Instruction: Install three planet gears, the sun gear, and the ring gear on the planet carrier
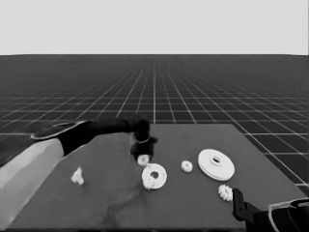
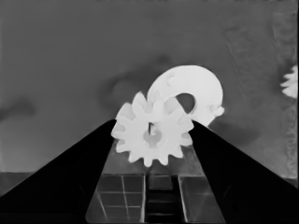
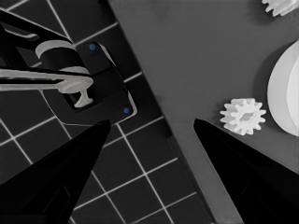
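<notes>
Right gripper [image 1: 237, 199] parked lower right, jaws released. We see left gripper [image 1: 143, 155] mid-frame, jaws grasping gear [image 2: 152, 135] just above smaller round part [image 1: 154, 176].

- We see a white toothed gear [image 2: 152, 135] between the black fingers of the left gripper [image 2: 152, 140].
- The smaller round part [image 1: 154, 176] and larger round part [image 1: 216, 164] are white.
- The table [image 1: 111, 203] is dark grey.
- The floor [image 1: 154, 87] carries a pale grid.
</notes>
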`<state>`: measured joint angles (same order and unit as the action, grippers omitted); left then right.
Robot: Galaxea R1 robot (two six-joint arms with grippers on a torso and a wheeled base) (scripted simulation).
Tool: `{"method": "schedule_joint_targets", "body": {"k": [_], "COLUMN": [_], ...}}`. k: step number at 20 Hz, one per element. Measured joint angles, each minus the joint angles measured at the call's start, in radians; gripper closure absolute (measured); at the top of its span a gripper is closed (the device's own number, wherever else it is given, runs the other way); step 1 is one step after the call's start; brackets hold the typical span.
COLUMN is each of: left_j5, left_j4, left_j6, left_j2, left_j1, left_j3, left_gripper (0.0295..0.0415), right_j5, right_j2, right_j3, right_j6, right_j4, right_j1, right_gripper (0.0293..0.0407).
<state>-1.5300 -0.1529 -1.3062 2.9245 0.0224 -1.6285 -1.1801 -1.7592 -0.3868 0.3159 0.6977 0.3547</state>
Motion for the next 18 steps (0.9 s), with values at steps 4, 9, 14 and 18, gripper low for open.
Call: {"method": "schedule_joint_targets", "body": {"k": [4, 9, 14, 18], "left_j5": [0.017, 0.074, 0.092, 0.093], "left_j4": [0.009, -0.091, -0.112, -0.113], "left_j6": [0.102, 0.167, 0.186, 0.187], "left_j2": [0.122, 0.166, 0.179, 0.179], "left_j1": [0.0, -0.117, -0.141, -0.143], "left_j3": [-0.212, -0.332, -0.368, -0.37], "left_gripper": [0.0398, 0.0398, 0.0398, 0.0339], "right_j5": [0.0, 0.0, 0.0, 0.0], "right_j2": [0.0, 0.0, 0.0, 0.0], "right_j3": [0.0, 0.0, 0.0, 0.0], "right_j6": [0.0, 0.0, 0.0, 0.0], "right_j4": [0.0, 0.0, 0.0, 0.0], "right_j1": [0.0, 0.0, 0.0, 0.0], "right_gripper": [0.0315, 0.0315, 0.0315, 0.0315]}}
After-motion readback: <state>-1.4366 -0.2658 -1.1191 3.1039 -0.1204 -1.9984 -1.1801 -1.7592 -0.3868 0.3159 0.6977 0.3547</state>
